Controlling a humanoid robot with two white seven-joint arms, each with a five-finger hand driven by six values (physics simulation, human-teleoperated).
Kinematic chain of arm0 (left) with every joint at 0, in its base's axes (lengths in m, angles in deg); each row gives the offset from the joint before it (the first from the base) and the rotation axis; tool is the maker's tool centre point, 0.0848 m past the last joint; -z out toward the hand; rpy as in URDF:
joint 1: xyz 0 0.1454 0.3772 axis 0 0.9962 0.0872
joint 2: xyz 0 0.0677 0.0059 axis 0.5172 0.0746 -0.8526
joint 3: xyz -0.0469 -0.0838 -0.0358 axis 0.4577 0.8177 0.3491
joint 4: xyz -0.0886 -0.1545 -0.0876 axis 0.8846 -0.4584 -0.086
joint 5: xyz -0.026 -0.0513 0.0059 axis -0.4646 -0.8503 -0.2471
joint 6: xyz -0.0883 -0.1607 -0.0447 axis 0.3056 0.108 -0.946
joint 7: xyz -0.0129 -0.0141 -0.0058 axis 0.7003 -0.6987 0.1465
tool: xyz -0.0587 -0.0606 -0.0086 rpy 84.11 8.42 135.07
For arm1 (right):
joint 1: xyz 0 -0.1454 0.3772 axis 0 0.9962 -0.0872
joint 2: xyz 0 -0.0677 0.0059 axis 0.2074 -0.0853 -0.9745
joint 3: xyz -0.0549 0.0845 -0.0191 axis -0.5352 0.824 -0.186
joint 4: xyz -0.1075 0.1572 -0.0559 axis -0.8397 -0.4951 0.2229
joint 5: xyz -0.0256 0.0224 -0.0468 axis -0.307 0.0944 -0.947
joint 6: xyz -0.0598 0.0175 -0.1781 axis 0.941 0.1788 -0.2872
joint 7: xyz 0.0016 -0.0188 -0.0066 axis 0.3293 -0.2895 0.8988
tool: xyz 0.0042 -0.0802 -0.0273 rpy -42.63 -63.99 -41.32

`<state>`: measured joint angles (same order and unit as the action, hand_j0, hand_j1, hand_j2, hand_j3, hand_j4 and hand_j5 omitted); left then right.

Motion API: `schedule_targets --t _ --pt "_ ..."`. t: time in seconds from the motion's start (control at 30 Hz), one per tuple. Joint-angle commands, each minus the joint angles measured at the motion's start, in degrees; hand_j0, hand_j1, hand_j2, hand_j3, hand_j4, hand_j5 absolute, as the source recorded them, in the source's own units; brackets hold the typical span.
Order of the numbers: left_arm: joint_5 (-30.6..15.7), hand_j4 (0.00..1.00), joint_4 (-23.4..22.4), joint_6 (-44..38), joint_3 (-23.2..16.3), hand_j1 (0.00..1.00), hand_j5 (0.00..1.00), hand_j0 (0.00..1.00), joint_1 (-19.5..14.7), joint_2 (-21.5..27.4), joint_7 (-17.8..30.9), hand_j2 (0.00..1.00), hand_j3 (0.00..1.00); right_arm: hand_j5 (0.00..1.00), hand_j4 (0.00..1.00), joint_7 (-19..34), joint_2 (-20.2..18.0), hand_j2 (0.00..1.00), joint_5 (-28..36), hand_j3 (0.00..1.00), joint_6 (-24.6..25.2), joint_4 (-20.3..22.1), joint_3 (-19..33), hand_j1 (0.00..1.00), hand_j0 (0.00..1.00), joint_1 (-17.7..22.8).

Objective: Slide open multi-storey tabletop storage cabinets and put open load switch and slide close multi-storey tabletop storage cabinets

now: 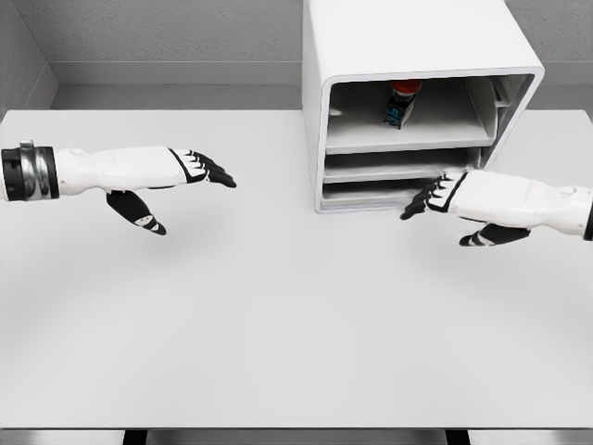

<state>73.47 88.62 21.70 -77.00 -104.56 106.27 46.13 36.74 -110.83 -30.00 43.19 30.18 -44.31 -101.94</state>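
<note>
Looks like the closing step: load switch (402,104), red-capped with a bluish body, already sitting upright far back on the top tray of the white storage cabinet (417,56). Right robot hand (428,197) spread, empty, near the lower trays. Left robot hand (206,170) spread over the desk (278,315). Next up: pushing trays shut.

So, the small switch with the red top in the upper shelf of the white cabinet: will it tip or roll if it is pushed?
The small switch with the red cap stands upright and looks taller than wide, so a push near the top probably tips it. Its blocky lower body likely will not roll. It seems small, so probably light, and may slide on the smooth shelf of the white box-shaped cabinet.
</note>
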Motion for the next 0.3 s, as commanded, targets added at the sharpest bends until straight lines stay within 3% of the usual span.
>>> schedule_targets --t 0.0,0.27 --pt "-0.53 1.0 -0.11 -0.15 -0.67 1.0 1.0 1.0 0.0 -0.08 -0.02 1.0 1.0 1.0 1.0 -0.03 -1.46 1.0 0.5 1.0 0.2 1.4 1.64 1.0 1.0 0.09" --pt "-0.53 1.0 -0.11 -0.15 -1.38 1.0 1.0 1.0 0.09 0.1 -0.02 1.0 1.0 1.0 1.0 -0.03 -1.11 1.0 0.5 1.0 0.2 1.58 1.55 1.0 1.0 0.53"
